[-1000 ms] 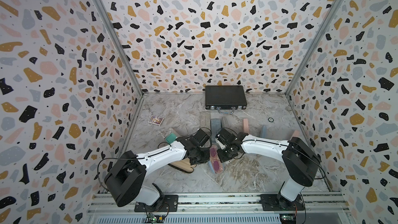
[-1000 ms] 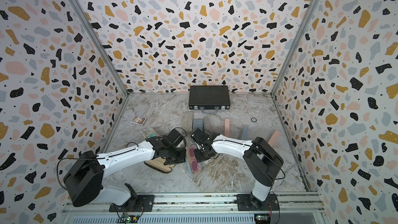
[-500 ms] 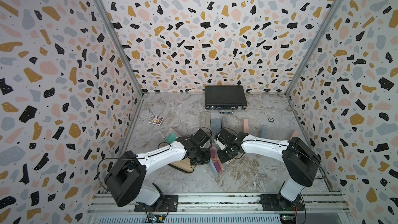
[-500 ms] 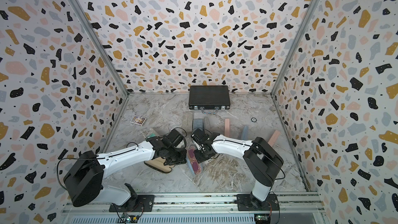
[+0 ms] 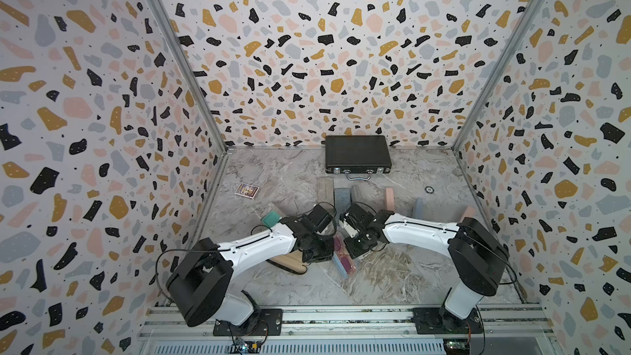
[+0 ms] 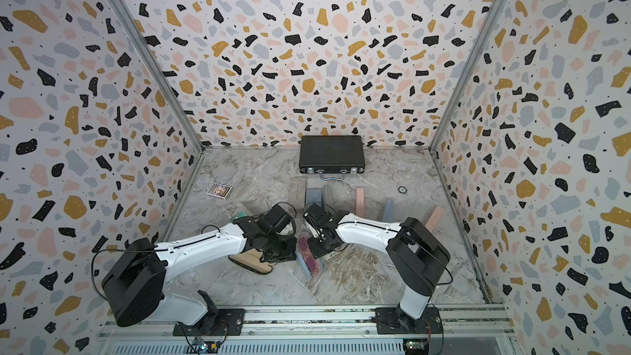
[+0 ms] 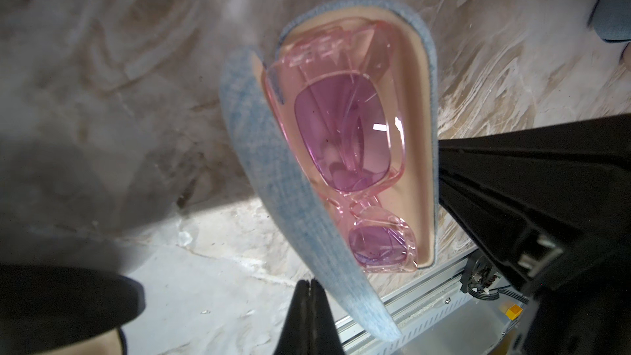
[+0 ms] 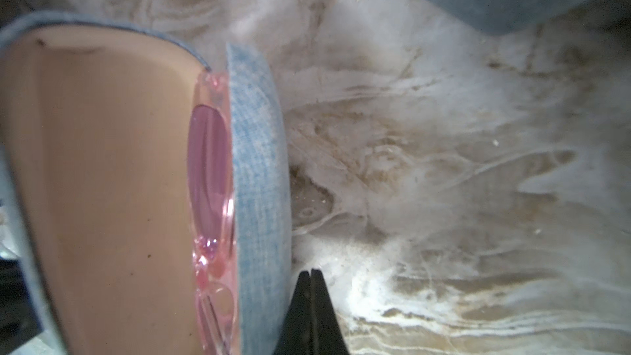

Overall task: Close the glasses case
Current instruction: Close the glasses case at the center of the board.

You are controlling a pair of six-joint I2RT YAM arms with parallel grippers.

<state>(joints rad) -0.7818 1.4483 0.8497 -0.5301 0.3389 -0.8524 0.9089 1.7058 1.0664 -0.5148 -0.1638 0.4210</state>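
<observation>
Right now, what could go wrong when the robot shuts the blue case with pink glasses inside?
1. The pink glasses seem to poke past the glasses case rim, so the closing halves might pinch the frame.
2. The left gripper and right gripper are shut beside the case, not holding it, so a push might slide or tip it on the table.

Counted 1 open denim glasses case w/ 1 pr pink glasses inside. Other slim cases on the counter: approx. 6 back-row cases, 1 teal case, 1 tan case. There were also 1 black briefcase, 1 small card box, 1 round disc & 2 robot arms.
</observation>
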